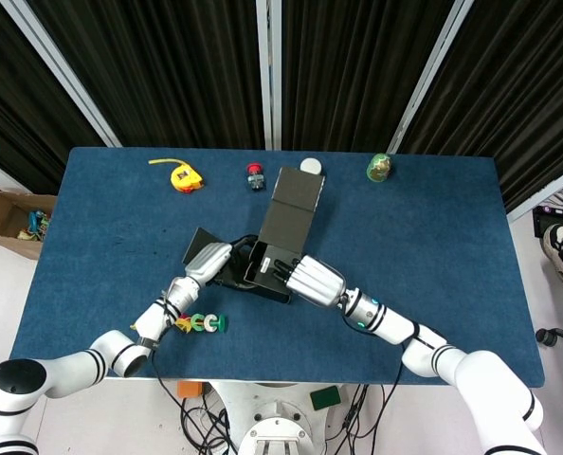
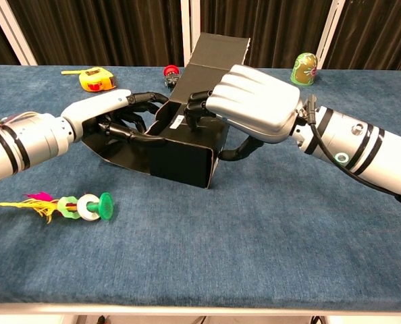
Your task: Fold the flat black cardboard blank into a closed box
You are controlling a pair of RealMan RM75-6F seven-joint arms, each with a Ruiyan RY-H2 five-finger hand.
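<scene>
Tape measure [image 1: 181, 175], red button [image 1: 254, 174] (far edge), feathered ring toy [image 2: 79, 206].

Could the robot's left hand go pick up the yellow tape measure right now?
Probably not yet. The left hand is busy holding the black box together with the right hand. The tape measure lies apart, farther back, with bare table between, so it would have to let go first.

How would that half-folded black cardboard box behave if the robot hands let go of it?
The black cardboard box looks thin-walled, so probably light and easily pushed. Its long lid panel is unfastened and would likely flop or spring open. The right robot hand and left robot hand seemingly brace its walls, which might splay.
</scene>
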